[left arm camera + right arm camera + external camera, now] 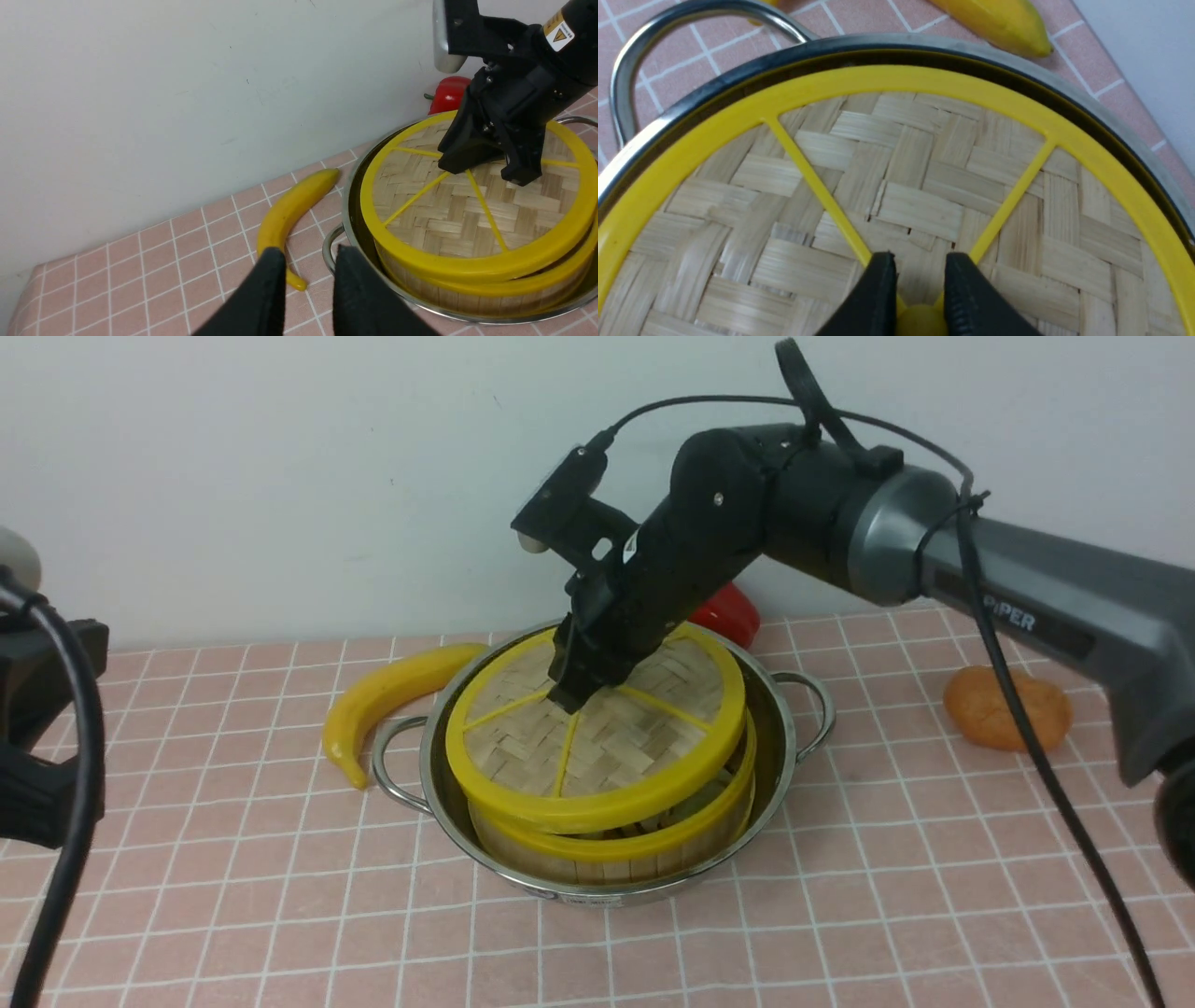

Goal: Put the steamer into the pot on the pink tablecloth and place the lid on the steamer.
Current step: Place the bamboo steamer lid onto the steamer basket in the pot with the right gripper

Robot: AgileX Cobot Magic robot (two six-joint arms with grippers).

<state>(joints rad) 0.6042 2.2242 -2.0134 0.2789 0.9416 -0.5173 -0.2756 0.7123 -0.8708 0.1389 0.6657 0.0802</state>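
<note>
Nearest the right hand [920, 291], its fingers closed on the knob [921, 321], the woven lid [597, 728] sits tilted below. Beneath, the bamboo steamer [607, 870] is already in the steel pot [787, 737]; seating the lid evenly seems left. The left hand [309, 256] stands apart.

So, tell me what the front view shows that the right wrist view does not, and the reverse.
Only the front view shows the red pepper, the orange-brown bread-like item and the bamboo steamer's slatted side. Only the right wrist view shows the lid's centre knob. Both show the lid, pot, banana and pink tablecloth.
</note>
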